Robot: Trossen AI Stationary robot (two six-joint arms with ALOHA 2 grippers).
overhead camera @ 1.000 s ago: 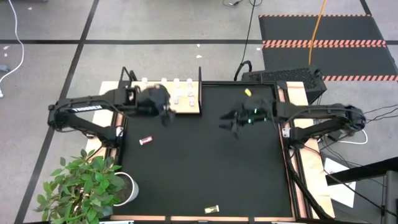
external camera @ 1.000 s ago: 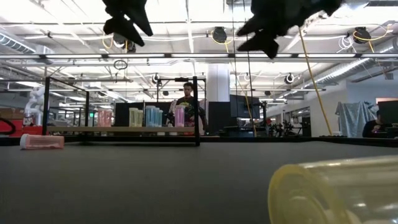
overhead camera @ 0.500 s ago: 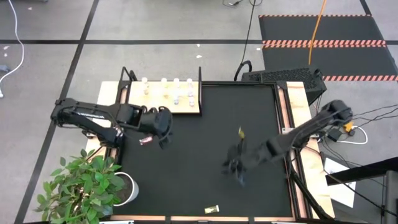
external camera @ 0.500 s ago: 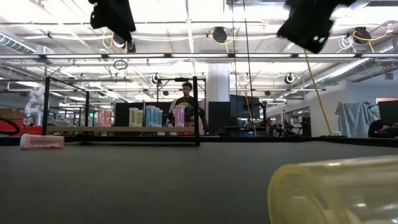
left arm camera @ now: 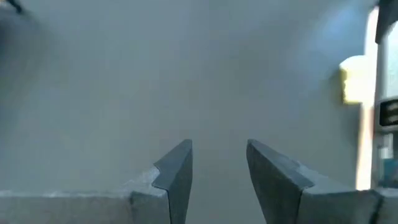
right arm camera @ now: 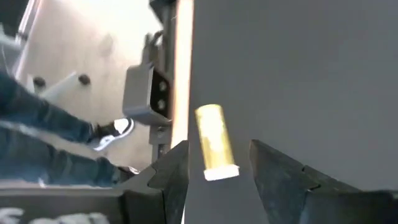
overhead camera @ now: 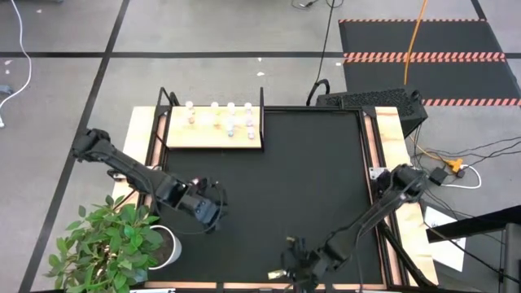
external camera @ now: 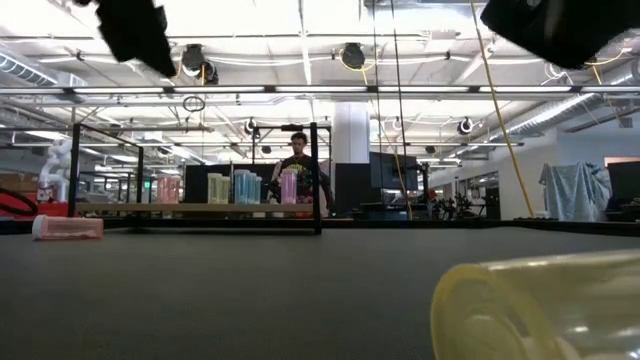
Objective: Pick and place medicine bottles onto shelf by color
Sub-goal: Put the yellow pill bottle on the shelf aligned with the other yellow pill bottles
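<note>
- The right gripper (right arm camera: 219,155) had its fingers spread, 1 on each side of the yellow bottle (right arm camera: 214,140), which lay on its side at the desk's (overhead camera: 285,179) front edge; contact was not evident.
- The left gripper (left arm camera: 219,149) had its fingers spread over bare mat, with nothing between them.
- Within 1 second both arms had travelled from the shelf end toward the front, and both finger pairs had narrowed. This probably indicated that a new pick was starting.
- Loose bottles: 2, the yellow one and 1 pink bottle (external camera: 67,228) lying at the left side.
- The shelf (overhead camera: 213,138) held standing bottles (overhead camera: 230,122): 4 caps in the back row, the remainder too small to count.
</note>
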